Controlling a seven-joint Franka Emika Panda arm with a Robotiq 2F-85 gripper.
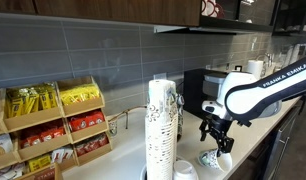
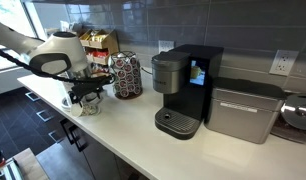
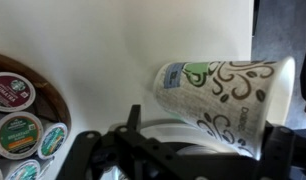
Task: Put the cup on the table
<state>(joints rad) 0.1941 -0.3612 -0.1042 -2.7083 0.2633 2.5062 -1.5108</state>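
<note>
Small white paper cup [image 3: 218, 95] with dark scribbly print lay on its side on the long pale off-white countertop table [image 3: 113, 40]. Its base pointed toward the round wooden tray of coffee pods [image 3: 18, 115], just beside the cup. Black Robotiq gripper [image 1: 219, 140] hung right over the cup, jaws spread wide; couldn't tell whether the pads touched it. Tall column of stacked patterned cups [image 1: 161, 125] stood near the cup, with the wooden snack rack [image 1: 53, 125] well beyond. Black boxy coffee maker [image 2: 188, 88] stood well apart from the cup.
</note>
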